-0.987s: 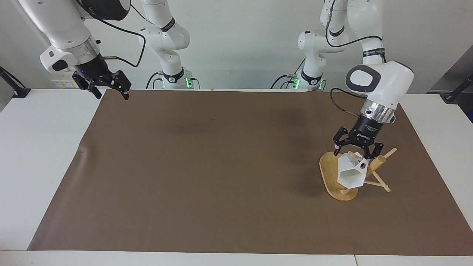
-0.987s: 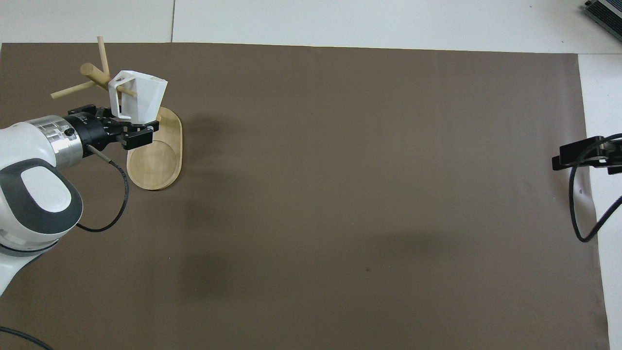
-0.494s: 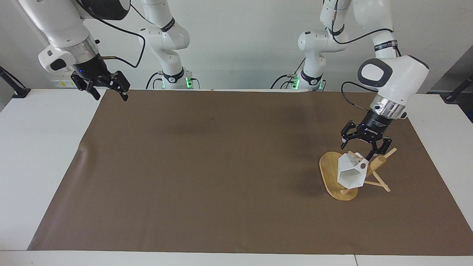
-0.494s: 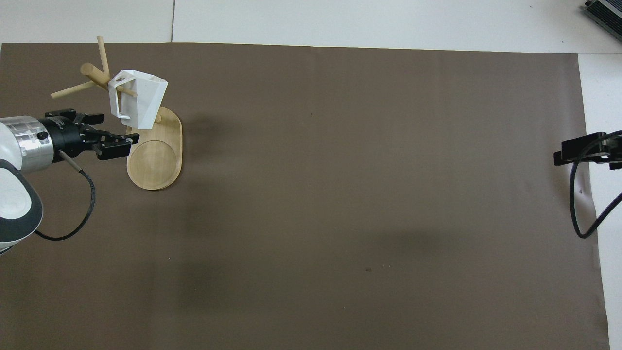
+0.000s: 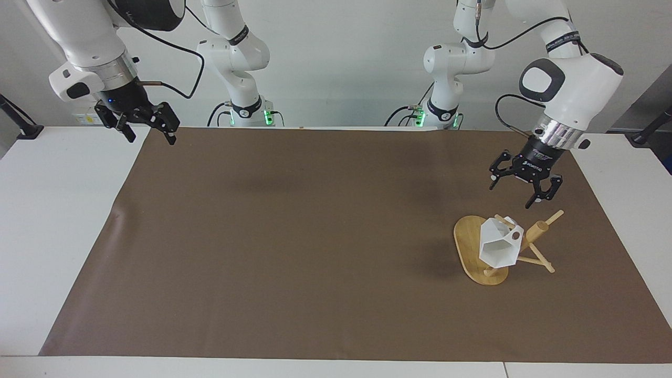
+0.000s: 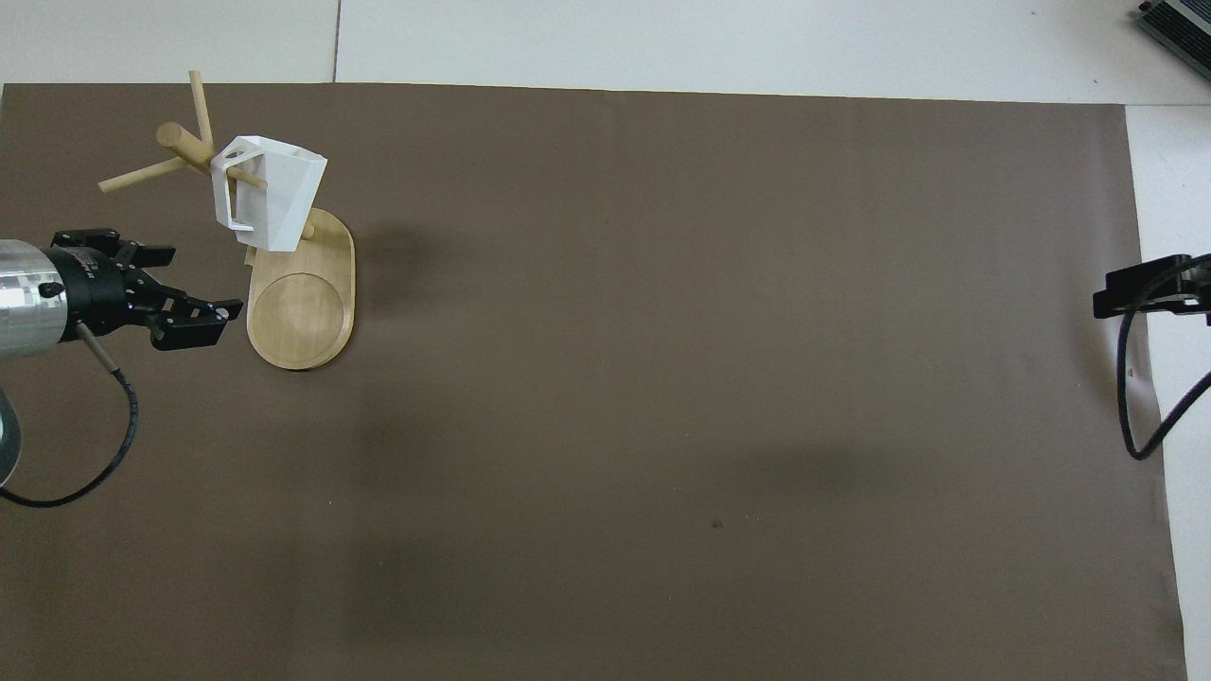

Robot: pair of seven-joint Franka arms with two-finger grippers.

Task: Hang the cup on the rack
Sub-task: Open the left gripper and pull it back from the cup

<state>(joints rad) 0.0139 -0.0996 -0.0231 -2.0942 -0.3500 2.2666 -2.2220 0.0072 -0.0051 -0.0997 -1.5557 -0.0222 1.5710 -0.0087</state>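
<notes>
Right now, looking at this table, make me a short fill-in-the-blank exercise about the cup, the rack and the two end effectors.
1. The white cup hangs by its handle on a ____ of the wooden rack.
2. The left end effector is in the air with its fingers ____.
3. The rack stands toward the ____ arm's end of the table.
4. The right end effector, waiting over the edge of the brown mat, holds ____.

Missing words: peg; open; left; nothing
</notes>
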